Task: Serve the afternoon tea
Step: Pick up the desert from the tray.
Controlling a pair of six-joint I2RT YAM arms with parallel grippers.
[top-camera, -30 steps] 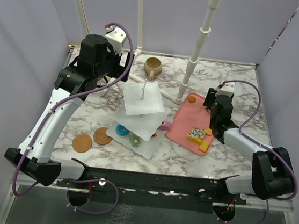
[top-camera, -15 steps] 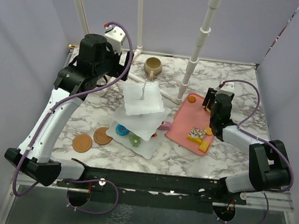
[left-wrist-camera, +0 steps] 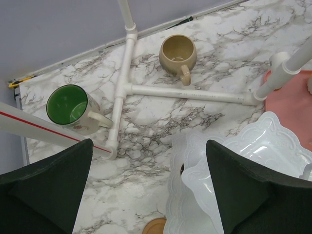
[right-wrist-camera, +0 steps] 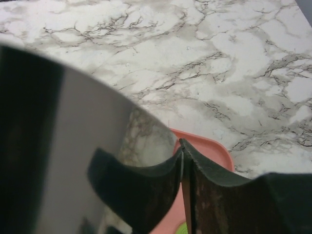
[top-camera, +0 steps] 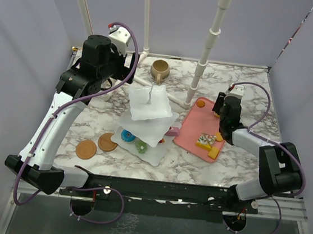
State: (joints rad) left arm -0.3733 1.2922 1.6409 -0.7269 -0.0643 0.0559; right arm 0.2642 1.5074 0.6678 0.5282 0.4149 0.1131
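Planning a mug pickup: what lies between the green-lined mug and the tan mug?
A white pipe on the marble separates the green-lined mug from the tan mug; left wrist view shows it.

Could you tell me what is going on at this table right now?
The right tool, over the pink tray, appears to grip the metal tongs just above the toy pastries lying there. The left tool hangs open and empty, up near the green-lined mug and the tan mug. The three-tier stand has donuts on its bottom plate, and its top plate looks bare.
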